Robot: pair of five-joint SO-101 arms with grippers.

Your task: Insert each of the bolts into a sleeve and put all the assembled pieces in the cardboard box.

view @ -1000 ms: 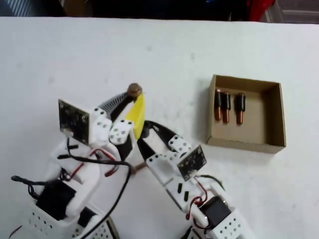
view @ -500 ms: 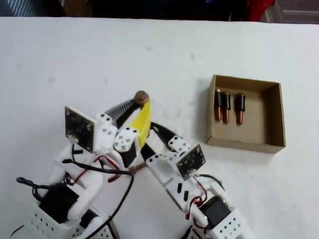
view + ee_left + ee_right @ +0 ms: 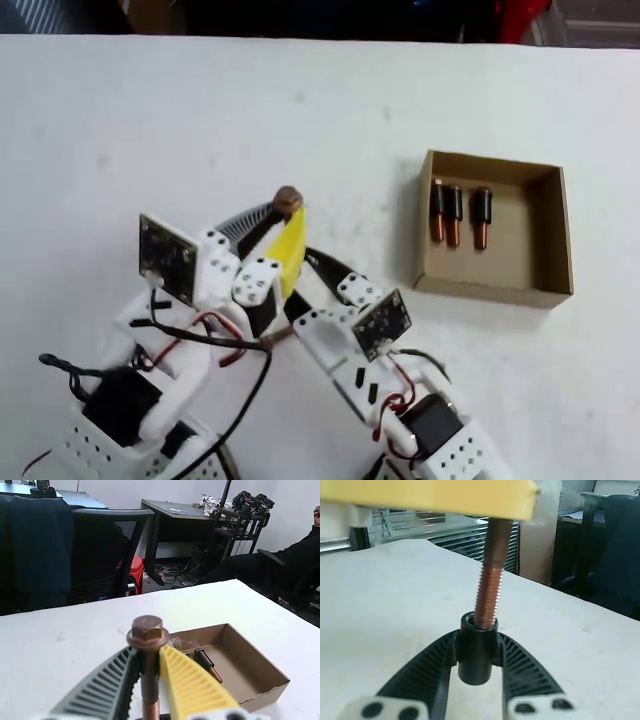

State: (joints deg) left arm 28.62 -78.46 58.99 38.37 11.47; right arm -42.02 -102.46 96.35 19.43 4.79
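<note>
Near the brown cardboard box [image 3: 493,164], the left hand [image 3: 147,656] grips a copper hex-head bolt [image 3: 148,635], its threaded tip just inside the black cylindrical sleeve [image 3: 476,645] clamped in the right hand [image 3: 477,652]; a straight downward push likely follows.

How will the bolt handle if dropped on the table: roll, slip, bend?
Probably rigid: the bolt looks like solid metal. Its round shank would likely roll in an arc, checked by the wider hex head. The smooth upper shank may slip.

I'm working in an office-like lab: upper left of the left wrist view shows a mesh office chair [image 3: 112,542], a dark desk [image 3: 175,510] behind it, cables [image 3: 167,572] on the floor.
</note>
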